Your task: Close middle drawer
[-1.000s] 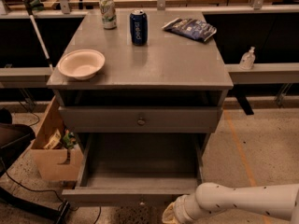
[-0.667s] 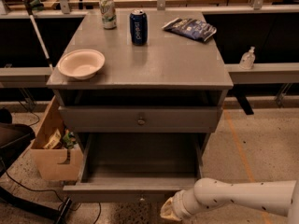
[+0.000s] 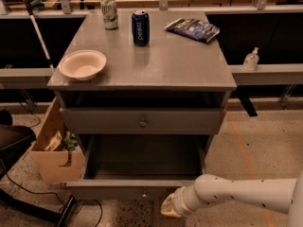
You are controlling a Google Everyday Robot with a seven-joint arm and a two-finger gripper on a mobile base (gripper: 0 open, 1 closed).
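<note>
The middle drawer (image 3: 118, 190) is pulled far out of the grey cabinet, and its empty inside (image 3: 142, 157) is in plain view. Its flat front runs along the bottom of the camera view, with a small knob (image 3: 144, 193) at the centre. Above it sits the taller-fronted drawer (image 3: 104, 119) with a larger knob (image 3: 143, 123). The lowest drawer is hidden. My gripper (image 3: 170, 206), at the end of the white arm (image 3: 236, 195), is low at the open drawer's front, just right of its knob.
On the cabinet top (image 3: 180, 65) stand a cream bowl (image 3: 82, 64), a blue can (image 3: 140, 27), a light can (image 3: 109, 12) and a blue snack bag (image 3: 192, 29). A cardboard box (image 3: 52, 162) stands on the floor at the left. Cables (image 3: 28, 193) lie at the lower left.
My gripper and arm have shifted a little to the left and up, closer to the open drawer's front. The drawer has moved a little way back in.
</note>
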